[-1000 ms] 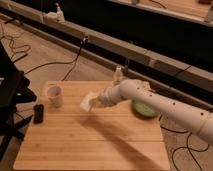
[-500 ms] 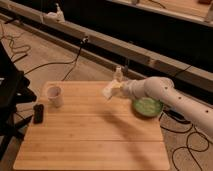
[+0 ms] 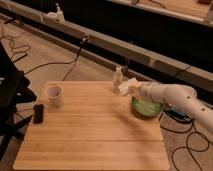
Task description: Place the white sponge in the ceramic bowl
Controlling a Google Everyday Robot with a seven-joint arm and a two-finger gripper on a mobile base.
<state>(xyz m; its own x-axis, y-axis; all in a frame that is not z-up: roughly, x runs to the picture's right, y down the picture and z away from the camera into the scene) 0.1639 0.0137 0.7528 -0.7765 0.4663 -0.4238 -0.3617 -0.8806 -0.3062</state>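
Above far table edge: gripper clamped on white sponge, just left of ceramic bowl; white cup well apart, left.

Wooden table, cable-strewn floor

The arm enters from the right edge of the frame as a thick, smooth, off-white tube made of rounded segments, with a darker seam at each joint. At centre-right it narrows to a pale cream tool with slim fingers.
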